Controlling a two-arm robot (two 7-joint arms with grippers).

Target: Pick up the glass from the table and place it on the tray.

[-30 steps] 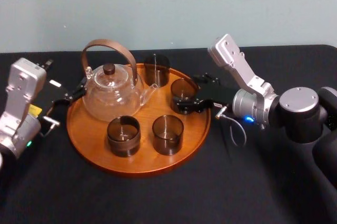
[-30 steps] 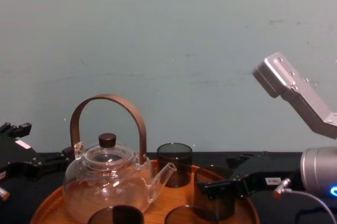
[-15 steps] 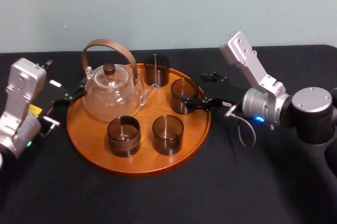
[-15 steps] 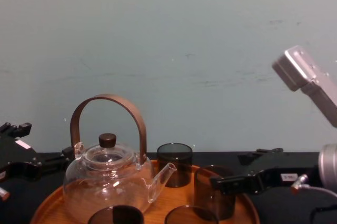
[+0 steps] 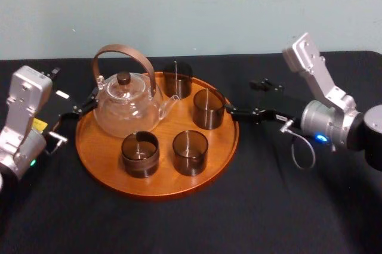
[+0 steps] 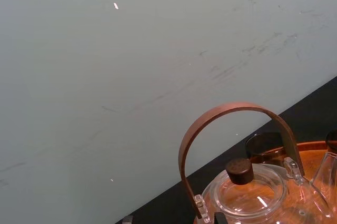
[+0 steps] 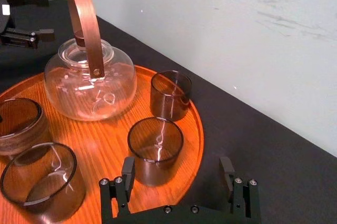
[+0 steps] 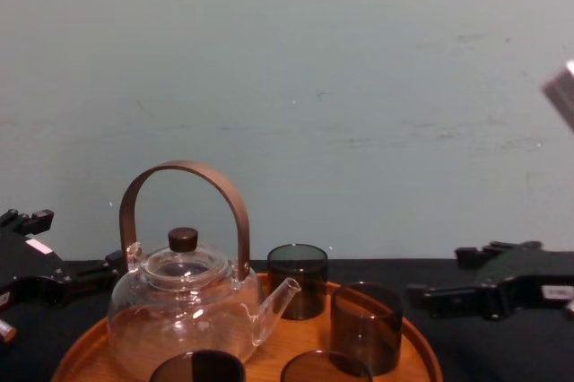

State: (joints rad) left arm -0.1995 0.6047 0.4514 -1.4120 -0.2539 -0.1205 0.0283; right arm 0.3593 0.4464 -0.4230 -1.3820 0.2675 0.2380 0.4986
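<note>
I am holding my right claw (image 7: 177, 170) spread wide, and it is gripping nothing. One fingertip is hanging at the tray's rim and the other is hanging over the black table (image 5: 268, 194). Just ahead of the fingertips and apart from them, the glass (image 7: 156, 148) is standing upright on the tray (image 7: 105, 140), close to the rim nearest my claw. No finger is touching it.

Beyond that glass, farther from the claw, a second dark glass (image 7: 170, 95) is standing near the tray's back edge. Off to the side, nearer my body, two more glasses are sitting on the tray: one (image 7: 45, 179) close to the claw and one (image 7: 18, 124) farther across. The teapot (image 7: 89, 77), clear with a brown arched handle and a dark knob on its lid, is taking up the part of the tray farthest from my claw.

Past the teapot, on the opposite side of the tray, my left claw (image 7: 46, 16) is hovering by the rim, its fingers parted and empty.
</note>
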